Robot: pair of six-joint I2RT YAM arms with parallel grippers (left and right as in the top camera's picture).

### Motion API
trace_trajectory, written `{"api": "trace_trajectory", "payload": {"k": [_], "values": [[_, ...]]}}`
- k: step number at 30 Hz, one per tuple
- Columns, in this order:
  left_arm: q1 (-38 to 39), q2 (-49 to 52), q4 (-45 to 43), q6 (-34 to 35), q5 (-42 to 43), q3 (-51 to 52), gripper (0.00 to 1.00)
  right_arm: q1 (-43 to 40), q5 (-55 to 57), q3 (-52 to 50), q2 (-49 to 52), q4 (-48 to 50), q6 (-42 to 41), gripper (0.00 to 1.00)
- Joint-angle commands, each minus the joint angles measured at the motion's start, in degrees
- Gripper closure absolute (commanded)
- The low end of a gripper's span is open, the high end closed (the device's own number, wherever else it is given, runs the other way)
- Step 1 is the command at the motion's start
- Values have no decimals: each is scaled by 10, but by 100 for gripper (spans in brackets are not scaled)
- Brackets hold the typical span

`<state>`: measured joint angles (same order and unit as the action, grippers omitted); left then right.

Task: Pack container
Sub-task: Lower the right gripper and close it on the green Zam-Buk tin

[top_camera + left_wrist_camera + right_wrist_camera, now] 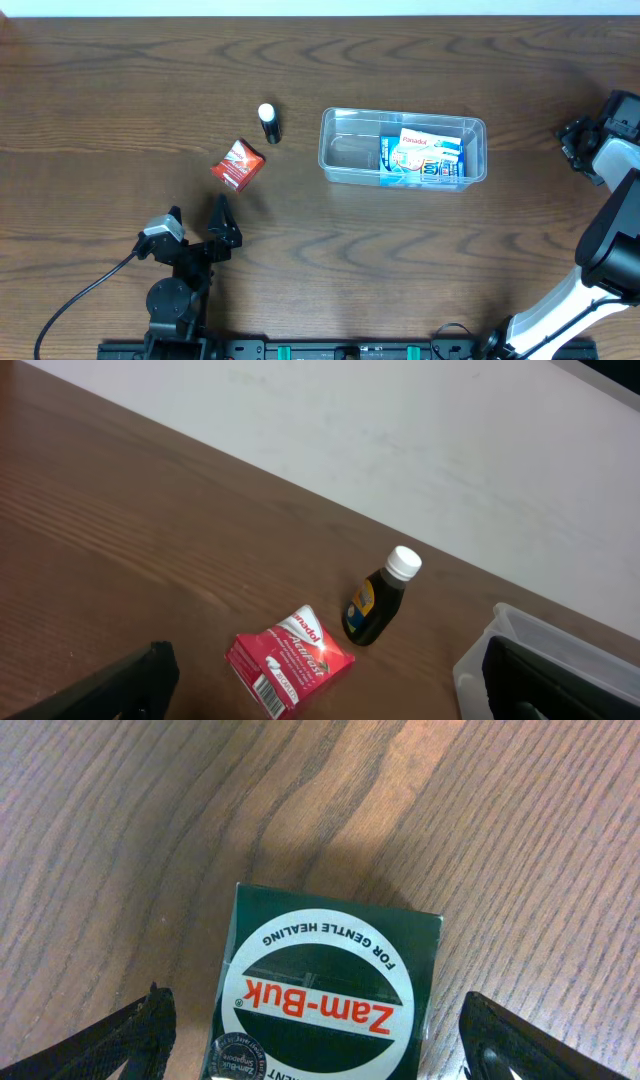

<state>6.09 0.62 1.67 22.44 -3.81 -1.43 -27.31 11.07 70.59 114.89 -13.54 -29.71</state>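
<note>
Nearest, left gripper (197, 213) wide open, empty, at 7 o'clock on the table (100, 80), red box (238, 165) at its 1 o'clock, clear shallow round-cornered container (345, 152) right of centre holding blue-white boxes (425, 158), right gripper (320, 1025) at its 3 o'clock, spread wide astride green box (330, 970), seemingly not touching.

Overhead looks straight down; the low, oblique left wrist shares its red box (238, 165); right wrist close-up.

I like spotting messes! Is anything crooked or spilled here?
The red and green boxes lie crooked on the table, turned diagonal to the container. Nothing looks spilled or broken.
</note>
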Motion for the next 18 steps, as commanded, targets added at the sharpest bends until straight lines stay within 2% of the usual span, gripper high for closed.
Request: {"api": "trace_trajectory", "payload": {"k": [1,18], "values": [[-3,-4,20,-9,-16,12,2,-5,12,-3,7,-5,2,12],[-3,-4,20,-9,-16,12,2,-4,23,-2,30,-16,2,21]]}}
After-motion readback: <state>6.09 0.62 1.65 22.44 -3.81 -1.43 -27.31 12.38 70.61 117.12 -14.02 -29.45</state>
